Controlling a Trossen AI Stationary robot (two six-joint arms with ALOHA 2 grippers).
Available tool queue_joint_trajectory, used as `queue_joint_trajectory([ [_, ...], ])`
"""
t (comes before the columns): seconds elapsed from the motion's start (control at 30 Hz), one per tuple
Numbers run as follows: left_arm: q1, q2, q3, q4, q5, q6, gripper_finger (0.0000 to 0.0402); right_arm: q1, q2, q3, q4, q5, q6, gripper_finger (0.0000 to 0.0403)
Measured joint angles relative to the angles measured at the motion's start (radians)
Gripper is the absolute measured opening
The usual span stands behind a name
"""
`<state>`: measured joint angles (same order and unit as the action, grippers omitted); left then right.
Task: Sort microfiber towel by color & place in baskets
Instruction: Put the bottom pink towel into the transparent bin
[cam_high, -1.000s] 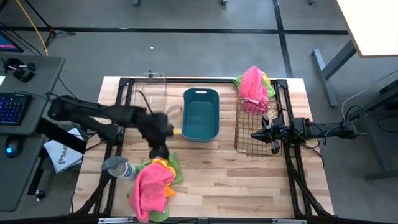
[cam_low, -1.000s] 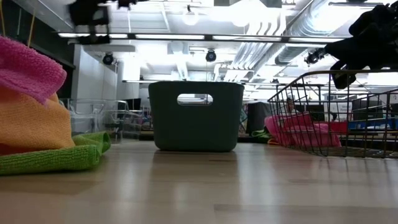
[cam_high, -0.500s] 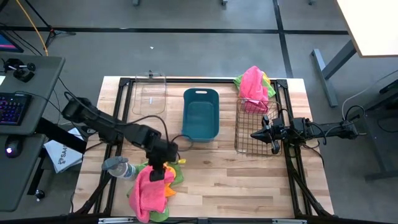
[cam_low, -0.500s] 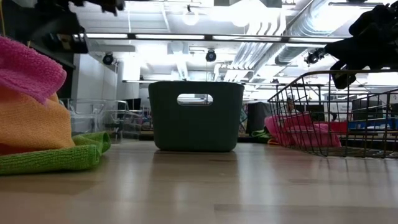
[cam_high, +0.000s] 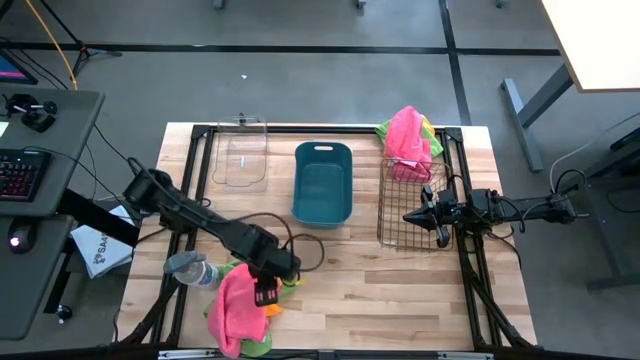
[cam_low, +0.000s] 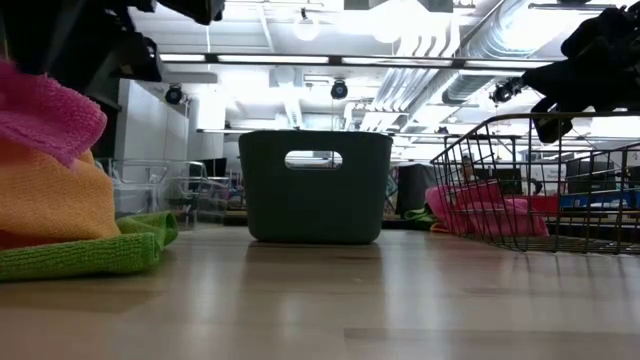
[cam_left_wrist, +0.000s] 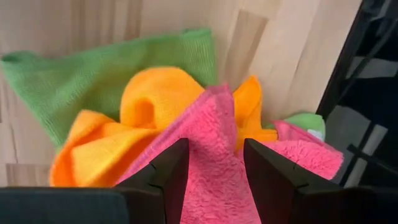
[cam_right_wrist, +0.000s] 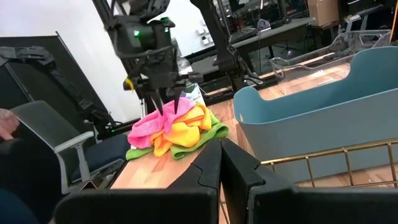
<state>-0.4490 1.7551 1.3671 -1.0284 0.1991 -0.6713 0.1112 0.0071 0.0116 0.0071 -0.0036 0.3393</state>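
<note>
A heap of microfiber towels (cam_high: 245, 300) lies at the table's near left: a pink towel (cam_left_wrist: 217, 168) on top, an orange towel (cam_left_wrist: 155, 99) under it, a lime green towel (cam_left_wrist: 93, 74) at the bottom on the wood. My left gripper (cam_left_wrist: 214, 165) is open and points down onto the heap's top (cam_right_wrist: 169, 106). More pink and green towels (cam_high: 408, 140) lie over the far end of the wire-mesh basket (cam_high: 410, 205). My right gripper (cam_right_wrist: 219, 155) is shut on nothing and hovers level at that basket's right side (cam_high: 412, 216). My left gripper comes from above, pointing down, with one finger (cam_left_wrist: 171, 171) on either side of a raised fold of the pink towel (cam_left_wrist: 214, 134). The fingertips are just above the cloth (cam_right_wrist: 166, 111); the jaws stay apart. The towel lies slack on the heap.
The clear plastic box (cam_high: 243, 158) and teal tub (cam_high: 323, 185) stand at the far middle of the table. A clear bottle with grey cap (cam_high: 190, 268) lies left of the heap. Bare wood stretches between heap and basket. A black frame runs along the table's sides.
My left gripper has swung from beside the teal tub toward the table's near edge and come down to just above the top of the towel heap. The towels and the right arm have stayed where they were.
</note>
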Motion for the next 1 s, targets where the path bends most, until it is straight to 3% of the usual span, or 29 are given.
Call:
queue_joint_trajectory([
  [0.4, -0.052, 0.086, 0.025, -0.08, -0.069, -0.101, 0.013, 0.0, 0.0, 0.0, 0.0, 0.0, 0.0, 0.0],
  [0.5, -0.048, 0.063, 0.025, -0.09, -0.068, -0.088, 0.0091, 0.0, 0.0, 0.0, 0.0, 0.0, 0.0, 0.0],
  [0.6, -0.031, 0.019, 0.047, -0.148, -0.058, -0.058, 0.0022, 0.0, 0.0, 0.0, 0.0, 0.0, 0.0, 0.0],
  [0.87, 0.081, -0.188, 0.266, -0.218, -0.06, 0.115, 0.0003, 0.0, 0.0, 0.0, 0.0, 0.0, 0.0, 0.0],
  [1.0, 0.18, -0.274, 0.433, -0.215, -0.218, 0.2, 0.0001, 0.0, 0.0, 0.0, 0.0, 0.0, 0.0, 0.0],
])
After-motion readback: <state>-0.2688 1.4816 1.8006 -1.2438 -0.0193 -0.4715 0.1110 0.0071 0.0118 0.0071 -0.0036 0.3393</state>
